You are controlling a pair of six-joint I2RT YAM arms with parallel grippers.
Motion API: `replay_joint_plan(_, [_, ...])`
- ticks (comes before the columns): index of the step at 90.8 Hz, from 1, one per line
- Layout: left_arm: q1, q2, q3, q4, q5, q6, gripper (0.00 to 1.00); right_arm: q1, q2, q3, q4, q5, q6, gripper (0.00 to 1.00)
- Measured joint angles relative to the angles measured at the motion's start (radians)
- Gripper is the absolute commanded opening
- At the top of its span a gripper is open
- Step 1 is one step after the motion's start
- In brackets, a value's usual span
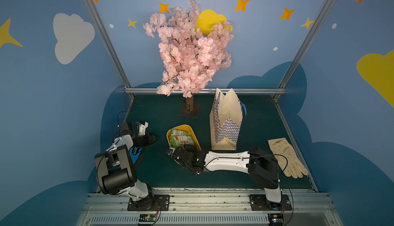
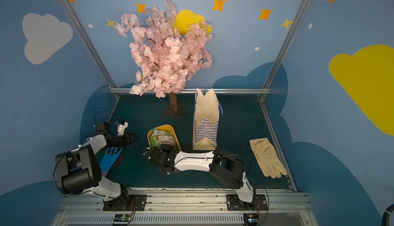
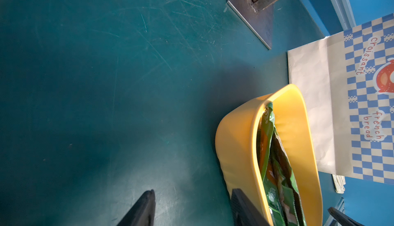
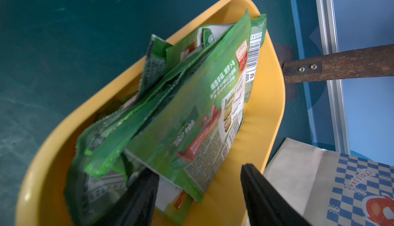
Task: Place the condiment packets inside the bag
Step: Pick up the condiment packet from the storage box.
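Note:
Green-and-white condiment packets (image 1: 181, 139) (image 2: 162, 138) lie heaped in a yellow oblong tray (image 1: 181, 125) (image 4: 268, 99). My right gripper (image 1: 187, 147) (image 4: 197, 171) is open at the tray's near end. One of its fingers is in among the packets (image 4: 191, 99); the other is over the rim on the side towards the bag. A packet corner lies between them, not pinched. The checkered paper bag (image 1: 226, 124) (image 2: 205, 124) (image 4: 319, 182) stands upright and open-topped, just right of the tray. My left gripper (image 1: 156, 137) (image 3: 193, 195) is open and empty, low over the mat left of the tray (image 3: 236, 139).
A pink blossom tree on a metal base (image 1: 189, 107) stands behind the tray. A cream glove (image 1: 285, 156) lies at the right edge of the mat. A blue glove (image 2: 110, 156) lies under the left arm. Aluminium frame rails border the mat.

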Motion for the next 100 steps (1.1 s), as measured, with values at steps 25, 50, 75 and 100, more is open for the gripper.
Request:
replay_joint_plan(25, [0.002, 0.0, 0.0, -0.001, 0.0, 0.0, 0.61, -0.017, 0.0, -0.002, 0.066, 0.01, -0.004, 0.55])
replay_joint_plan(50, [0.003, 0.0, 0.0, -0.002, 0.007, 0.0, 0.61, -0.051, -0.03, -0.021, 0.124, 0.02, 0.016, 0.41])
replay_joint_plan(75, [0.003, 0.0, 0.0, -0.005, 0.017, 0.0, 0.61, -0.071, -0.03, -0.012, 0.171, 0.083, 0.109, 0.11])
replay_joint_plan(100, [0.003, 0.0, 0.0, -0.009, 0.023, 0.001, 0.61, -0.117, -0.003, 0.076, 0.178, 0.13, 0.241, 0.4])
